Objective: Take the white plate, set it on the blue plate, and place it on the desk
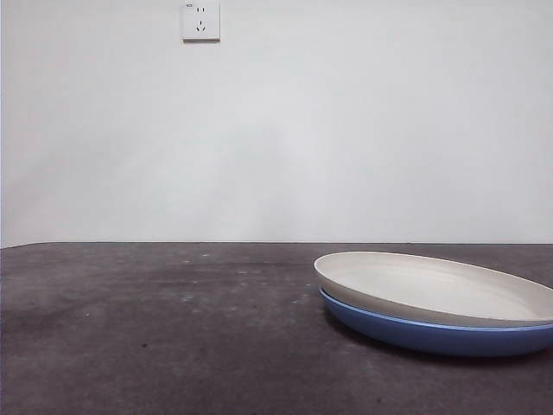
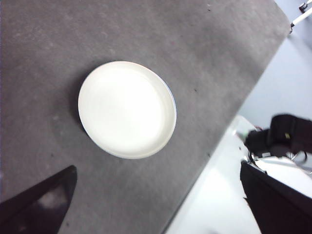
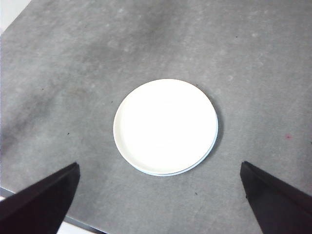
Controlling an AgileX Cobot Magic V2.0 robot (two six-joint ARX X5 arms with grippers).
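Observation:
The white plate (image 1: 441, 290) lies nested on the blue plate (image 1: 432, 335) at the right of the desk (image 1: 173, 328), close to the front. From above, the white plate (image 2: 126, 109) (image 3: 165, 126) covers the blue one, leaving only a thin blue rim edge (image 3: 170, 174). My left gripper (image 2: 157, 166) hangs high above the desk, off to one side of the stack, open and holding nothing. High over the stack, my right gripper (image 3: 160, 164) is also open and holding nothing. Neither arm shows in the front view.
A white wall with a socket (image 1: 200, 21) stands behind the desk. The desk's edge (image 2: 214, 146) runs close to the plates in the left wrist view, with black arm hardware (image 2: 285, 136) beyond it.

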